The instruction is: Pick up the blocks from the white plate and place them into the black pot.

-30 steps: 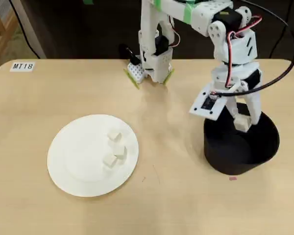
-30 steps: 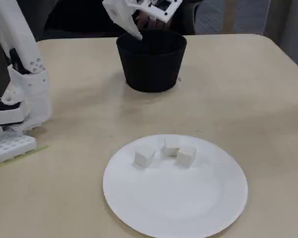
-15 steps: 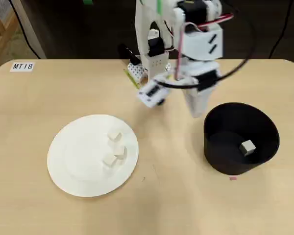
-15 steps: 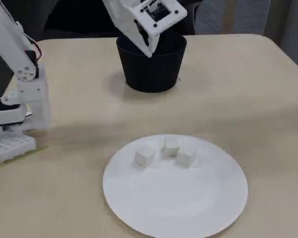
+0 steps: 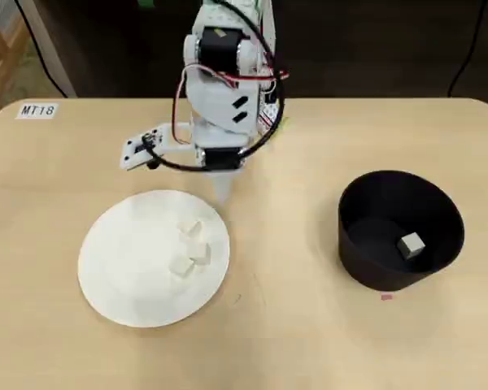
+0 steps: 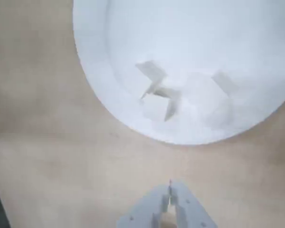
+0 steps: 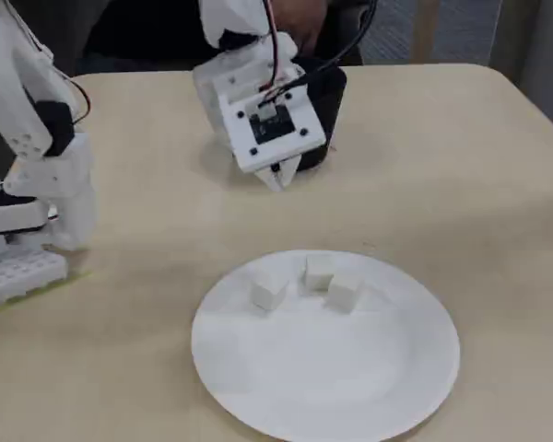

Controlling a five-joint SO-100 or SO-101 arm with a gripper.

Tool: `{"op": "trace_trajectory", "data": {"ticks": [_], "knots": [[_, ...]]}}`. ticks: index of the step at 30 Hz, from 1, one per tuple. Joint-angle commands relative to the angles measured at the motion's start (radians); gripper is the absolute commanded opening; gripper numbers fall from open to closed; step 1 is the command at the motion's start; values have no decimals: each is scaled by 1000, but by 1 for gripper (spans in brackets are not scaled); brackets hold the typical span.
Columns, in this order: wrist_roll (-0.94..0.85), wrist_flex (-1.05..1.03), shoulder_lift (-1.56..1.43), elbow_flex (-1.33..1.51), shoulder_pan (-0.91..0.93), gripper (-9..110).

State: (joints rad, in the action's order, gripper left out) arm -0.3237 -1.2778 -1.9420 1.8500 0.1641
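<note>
The white plate (image 5: 114, 268) serves as the landmark here. It lies flat on the light wooden tabletop (image 5: 293, 341), and three of the blocks sit on it in a loose cluster near its edge on the arm's side. In the overhead view they are a block at the top of the cluster (image 5: 190, 229), a block just below it (image 5: 200, 253), and a block at the bottom (image 5: 180, 266), the lower two touching or nearly so. In the fixed view the same three show in a rough row across the far part of the plate (image 7: 269, 293), (image 7: 319, 273), (image 7: 346, 290).

A fourth block (image 5: 410, 244) lies on the floor of the black pot (image 5: 366, 272), which stands well apart from the plate, to its right in the overhead view.

The end effector (image 5: 220, 190) hangs over bare tabletop just beyond the plate's rim, on the side nearest the block cluster, pointing down. In the wrist view the end effector (image 6: 170, 187) has its two fingertips pressed together with only a thin seam between them and nothing held; the plate's rim and the blurred blocks lie just ahead of it. In the fixed view it (image 7: 280, 174) sits between the pot and the plate, its body covering part of the pot.

A small label reading MT18 (image 5: 37, 110) lies on the tabletop, well away from the plate toward the far left corner in the overhead view.
</note>
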Motion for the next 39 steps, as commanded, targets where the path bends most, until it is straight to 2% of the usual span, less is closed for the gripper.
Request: {"op": "trace_trajectory", "data": {"ticks": [1, 3, 8, 19, 27, 39], "knots": [[-5, 26, 6, -5, 29, 19], [-9, 34, 20, -5, 44, 25], [-12, 21, 117, -6, 58, 30], [2, 35, 270, -18, 72, 29], [-12, 120, 321, -23, 83, 31], [-14, 126, 491, -172, 64, 31]]}}
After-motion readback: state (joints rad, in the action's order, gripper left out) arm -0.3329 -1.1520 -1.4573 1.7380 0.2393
